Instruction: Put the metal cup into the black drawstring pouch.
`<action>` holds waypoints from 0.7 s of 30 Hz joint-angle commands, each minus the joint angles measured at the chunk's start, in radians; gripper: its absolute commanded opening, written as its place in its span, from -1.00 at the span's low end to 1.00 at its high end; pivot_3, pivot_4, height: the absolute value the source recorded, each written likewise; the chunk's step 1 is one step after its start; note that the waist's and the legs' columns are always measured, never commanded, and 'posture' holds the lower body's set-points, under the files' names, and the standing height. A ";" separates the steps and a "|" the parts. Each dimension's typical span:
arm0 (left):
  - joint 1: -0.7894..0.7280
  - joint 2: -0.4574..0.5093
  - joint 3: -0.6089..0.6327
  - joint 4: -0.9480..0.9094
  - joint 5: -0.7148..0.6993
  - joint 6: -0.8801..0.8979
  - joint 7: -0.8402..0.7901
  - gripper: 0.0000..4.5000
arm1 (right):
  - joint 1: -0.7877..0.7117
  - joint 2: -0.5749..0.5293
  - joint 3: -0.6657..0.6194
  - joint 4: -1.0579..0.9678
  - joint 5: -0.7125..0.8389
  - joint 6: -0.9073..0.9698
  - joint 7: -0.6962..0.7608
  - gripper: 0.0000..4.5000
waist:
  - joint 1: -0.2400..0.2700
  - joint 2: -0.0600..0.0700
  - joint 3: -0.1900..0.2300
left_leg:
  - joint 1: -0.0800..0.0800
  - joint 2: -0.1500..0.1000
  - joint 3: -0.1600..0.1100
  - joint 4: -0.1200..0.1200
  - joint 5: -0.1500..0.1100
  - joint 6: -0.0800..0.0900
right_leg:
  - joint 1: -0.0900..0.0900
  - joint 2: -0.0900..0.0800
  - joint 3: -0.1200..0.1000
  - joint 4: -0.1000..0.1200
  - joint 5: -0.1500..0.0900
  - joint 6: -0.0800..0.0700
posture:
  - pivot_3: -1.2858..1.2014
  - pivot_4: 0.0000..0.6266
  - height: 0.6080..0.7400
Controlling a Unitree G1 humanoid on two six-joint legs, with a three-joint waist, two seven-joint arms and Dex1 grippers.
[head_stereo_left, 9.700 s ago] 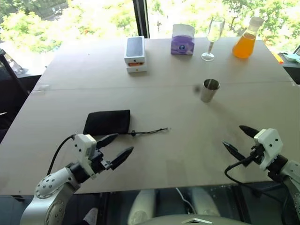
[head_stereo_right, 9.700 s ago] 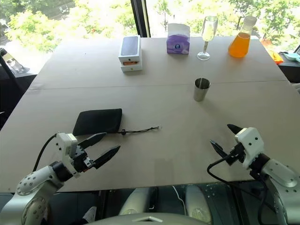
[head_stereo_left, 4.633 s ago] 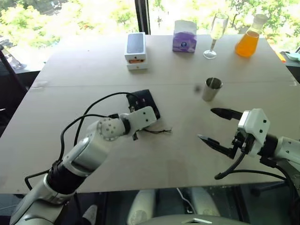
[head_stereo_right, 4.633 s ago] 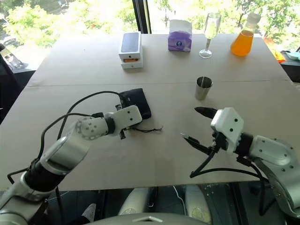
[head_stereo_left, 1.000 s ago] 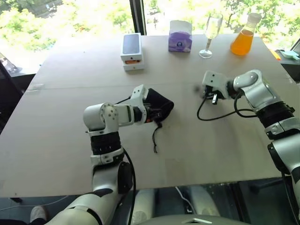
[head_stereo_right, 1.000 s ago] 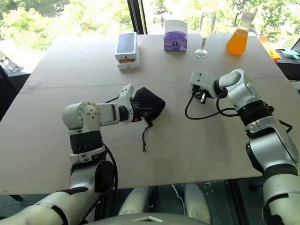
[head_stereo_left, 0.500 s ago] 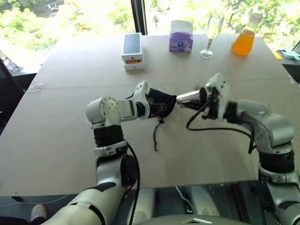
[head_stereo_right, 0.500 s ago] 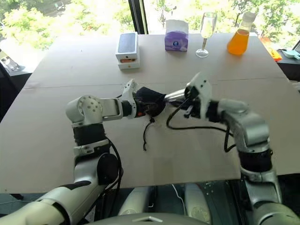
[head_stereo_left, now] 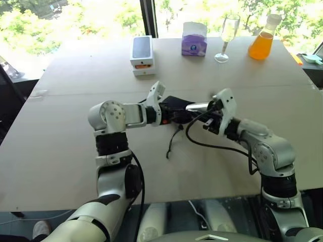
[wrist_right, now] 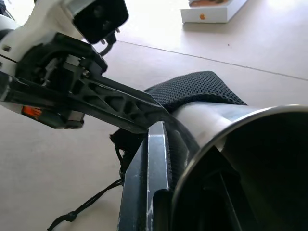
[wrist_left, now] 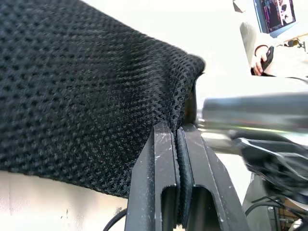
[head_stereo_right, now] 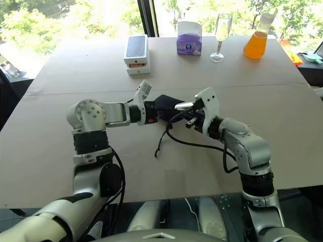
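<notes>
Right claw (head_stereo_left: 202,110) grips metal cup (head_stereo_left: 198,107) — base entering black drawstring pouch (head_stereo_left: 174,105).

A wide table (head_stereo_left: 60,151) with a pale beige top carries everything. Along its far edge stand, from left to right, a white phone box (head_stereo_left: 143,56), a purple tissue box (head_stereo_left: 195,40), a clear wine glass (head_stereo_left: 225,38) and a flask of orange liquid (head_stereo_left: 262,41). The wine glass is near the flask, not touching it
</notes>
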 commanded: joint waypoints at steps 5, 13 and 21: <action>-0.019 -0.018 0.014 -0.054 -0.131 0.002 0.022 -1.00 | 0.010 0.028 0.054 0.023 0.018 -0.077 0.013 -0.97 | -0.003 0.000 0.000 | 0.000 0.000 0.000 0.000 0.000 0.000 | 0.000 0.000 0.000 0.000 0.000 0.000 | 0.03 -0.52 1.00; -0.045 -0.030 0.048 -0.053 -0.256 0.002 0.084 -1.00 | -0.018 0.080 0.097 0.104 0.018 -0.232 0.075 -0.97 | -0.005 0.000 0.000 | 0.000 0.000 0.002 -0.001 0.000 0.000 | -0.002 0.000 0.001 0.000 0.000 0.000 | 0.03 -0.52 1.00; -0.061 -0.027 0.060 -0.027 -0.388 0.002 0.125 -1.00 | -0.055 0.114 0.145 0.195 -0.060 -0.424 0.084 -0.97 | -0.007 0.000 0.000 | 0.000 0.000 0.002 -0.001 0.000 0.000 | -0.002 0.001 0.001 0.000 0.000 0.000 | 0.03 -0.52 1.00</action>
